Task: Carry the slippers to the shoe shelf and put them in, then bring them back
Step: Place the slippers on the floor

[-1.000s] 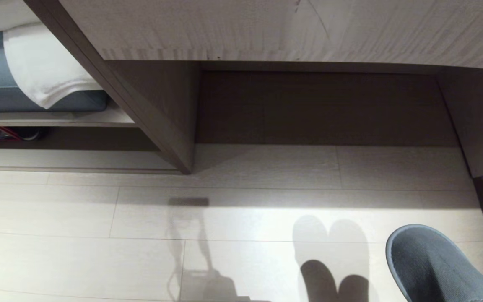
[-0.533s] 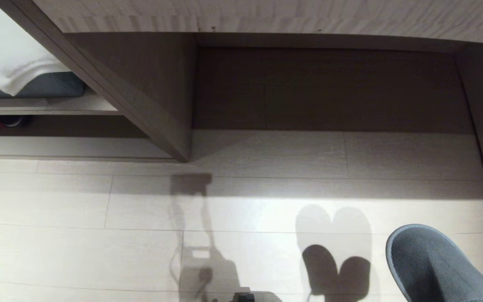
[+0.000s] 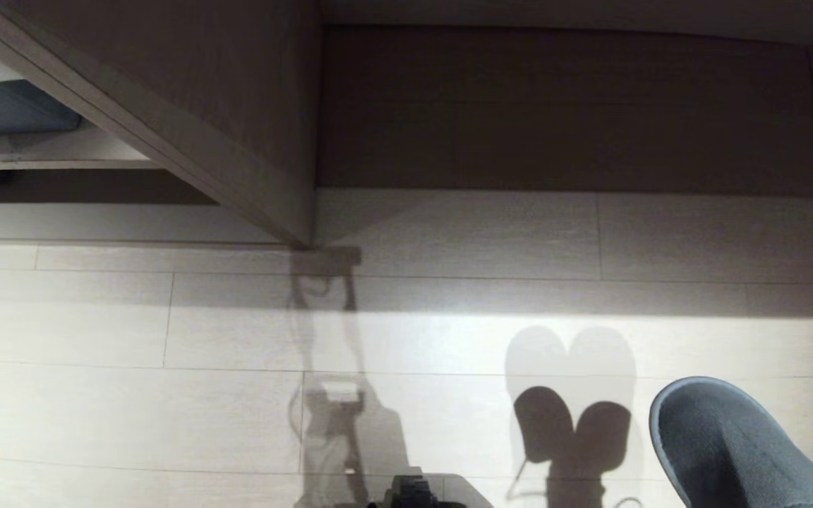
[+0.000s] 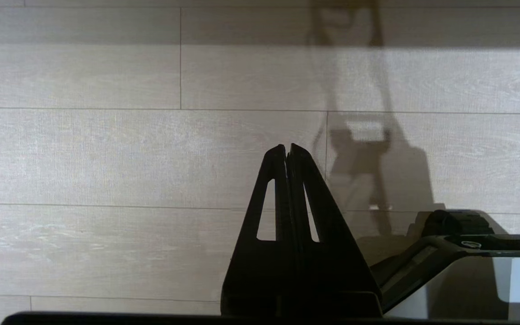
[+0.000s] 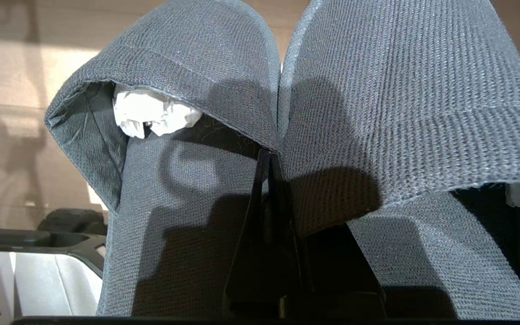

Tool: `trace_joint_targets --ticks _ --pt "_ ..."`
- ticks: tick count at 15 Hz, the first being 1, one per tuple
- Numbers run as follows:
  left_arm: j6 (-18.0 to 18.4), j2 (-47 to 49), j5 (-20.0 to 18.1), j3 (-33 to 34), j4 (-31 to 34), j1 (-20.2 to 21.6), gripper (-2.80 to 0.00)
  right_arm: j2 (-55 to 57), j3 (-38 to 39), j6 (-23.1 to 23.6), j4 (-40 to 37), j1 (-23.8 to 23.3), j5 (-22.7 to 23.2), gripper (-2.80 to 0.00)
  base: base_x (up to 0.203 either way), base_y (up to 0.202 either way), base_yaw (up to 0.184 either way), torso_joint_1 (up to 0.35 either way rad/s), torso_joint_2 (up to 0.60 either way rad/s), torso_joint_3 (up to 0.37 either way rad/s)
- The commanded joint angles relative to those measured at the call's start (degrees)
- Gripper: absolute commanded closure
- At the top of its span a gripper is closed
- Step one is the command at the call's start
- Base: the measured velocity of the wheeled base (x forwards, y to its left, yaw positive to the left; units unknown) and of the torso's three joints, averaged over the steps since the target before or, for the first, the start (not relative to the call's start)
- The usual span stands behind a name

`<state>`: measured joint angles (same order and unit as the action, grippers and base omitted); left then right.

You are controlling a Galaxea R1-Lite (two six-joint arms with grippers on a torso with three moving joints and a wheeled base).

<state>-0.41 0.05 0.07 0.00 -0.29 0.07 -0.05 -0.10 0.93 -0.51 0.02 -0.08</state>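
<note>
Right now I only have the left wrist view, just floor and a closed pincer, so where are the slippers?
Observer: The slippers hang side by side from the right pincer, clamped where their inner edges meet.
Operator: Is anything inside them?
Observer: Crumpled white paper sits in the toe of one.
Operator: What's ahead of the robot?
Observer: In the head view, a shadowed wooden recess faces it across pale floor, with a divider panel on the recess's left.
Operator: Are the slippers inside it?
Observer: No, they show at the head view's lower right, short of the recess, casting a shadow on the floor.
</note>
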Motion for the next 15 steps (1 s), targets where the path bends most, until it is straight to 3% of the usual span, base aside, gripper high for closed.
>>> trace_joint_targets --ticks 1,15 --pt "0.0 0.0 0.0 0.0 -0.1 0.0 0.00 0.0 0.0 0.0 0.0 0.1 0.0 0.00 0.000 0.000 0.000 0.002 0.00 -0.202" --pt "0.0 0.0 0.0 0.0 -0.1 0.0 0.00 0.0 0.0 0.0 0.0 0.1 0.0 0.00 0.000 0.000 0.000 0.003 0.00 -0.195"
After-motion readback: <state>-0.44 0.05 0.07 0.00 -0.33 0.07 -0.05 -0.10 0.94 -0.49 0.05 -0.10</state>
